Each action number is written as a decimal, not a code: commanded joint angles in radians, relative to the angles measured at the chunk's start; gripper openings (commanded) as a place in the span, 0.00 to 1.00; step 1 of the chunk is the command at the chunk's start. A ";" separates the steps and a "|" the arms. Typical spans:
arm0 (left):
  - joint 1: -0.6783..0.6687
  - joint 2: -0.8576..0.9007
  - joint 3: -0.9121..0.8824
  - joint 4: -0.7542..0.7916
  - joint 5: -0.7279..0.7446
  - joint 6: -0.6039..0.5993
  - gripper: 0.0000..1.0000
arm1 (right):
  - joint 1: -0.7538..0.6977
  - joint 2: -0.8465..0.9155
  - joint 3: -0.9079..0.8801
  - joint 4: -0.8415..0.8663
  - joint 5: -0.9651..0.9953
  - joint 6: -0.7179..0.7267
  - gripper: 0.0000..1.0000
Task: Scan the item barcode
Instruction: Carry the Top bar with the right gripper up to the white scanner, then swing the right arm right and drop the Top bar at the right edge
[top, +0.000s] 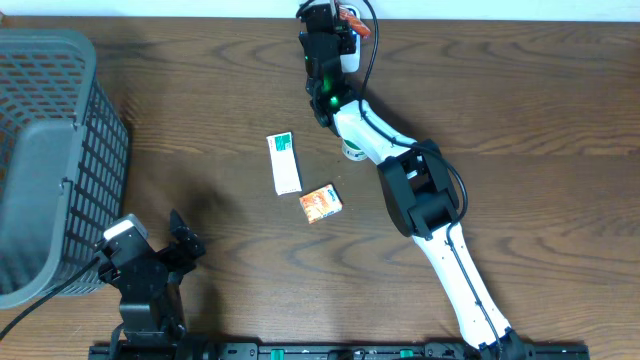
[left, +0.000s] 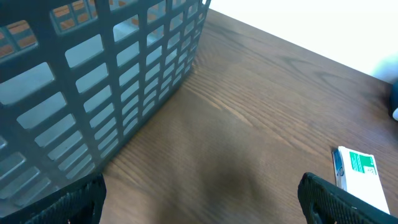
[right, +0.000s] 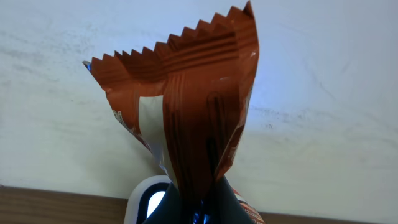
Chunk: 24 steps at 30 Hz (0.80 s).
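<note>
A dark wooden table (top: 520, 110) runs from the near edge to a white wall (right: 323, 93) behind its far edge. A grey mesh basket (top: 50, 130) stands along the left edge. Near the middle lies a white-and-green box (top: 284, 162), with a small orange box (top: 321, 203) just beside it on the near-right. Close to the near-left corner, the left gripper (top: 155, 234) hangs with jaws spread wide, holding nothing. At the far edge, the right gripper (right: 199, 208) is clamped on a brown snack packet (right: 199, 93), held upright against the wall.
</note>
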 joint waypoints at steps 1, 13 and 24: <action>0.005 -0.002 -0.002 0.001 -0.003 -0.005 0.99 | 0.032 0.003 0.046 0.016 0.073 -0.003 0.01; 0.005 -0.002 -0.002 0.001 -0.003 -0.005 0.99 | 0.159 -0.145 0.164 -0.184 0.171 -0.139 0.01; 0.005 -0.002 -0.002 0.000 -0.003 -0.005 0.98 | 0.089 -0.482 0.164 -1.014 0.243 0.092 0.01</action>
